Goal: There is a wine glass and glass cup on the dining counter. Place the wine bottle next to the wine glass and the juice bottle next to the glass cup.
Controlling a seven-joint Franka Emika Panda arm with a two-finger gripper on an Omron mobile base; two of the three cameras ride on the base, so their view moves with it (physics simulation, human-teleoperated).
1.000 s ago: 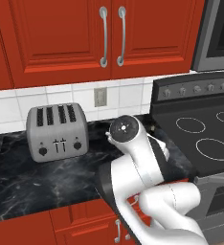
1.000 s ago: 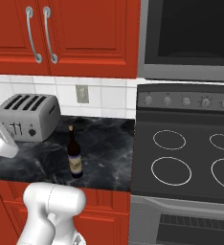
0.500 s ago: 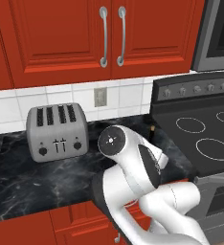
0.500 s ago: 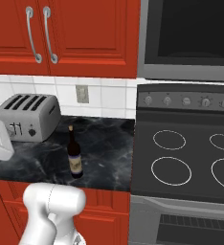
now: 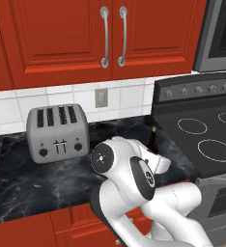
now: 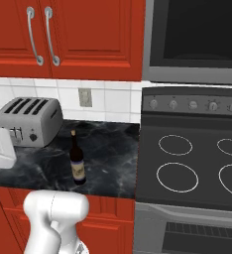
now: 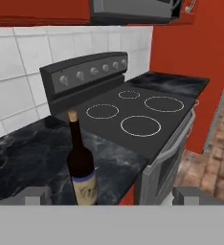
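The wine bottle (image 6: 78,161), dark with a tan cork top and a pale label, stands upright on the narrow black marble worktop (image 6: 108,154) close to its front edge, left of the stove. In the hand view the wine bottle (image 7: 82,168) is near and low. My gripper (image 7: 114,196) is open, its fingertips (image 7: 35,195) spread wide to either side of the bottle, not touching it. In the left base view my arm covers most of the bottle; its neck (image 5: 152,137) peeks out. The wine glass, glass cup, juice bottle and dining counter are out of view.
A silver four-slot toaster (image 5: 58,133) sits at the back left of the worktop. The black stove (image 6: 192,168) borders the worktop on the right, with a microwave (image 6: 195,39) above it. Red wall cabinets (image 5: 100,34) hang overhead.
My arm's elbow has swung down and to the left in the left base view. The wine bottle has stayed in place.
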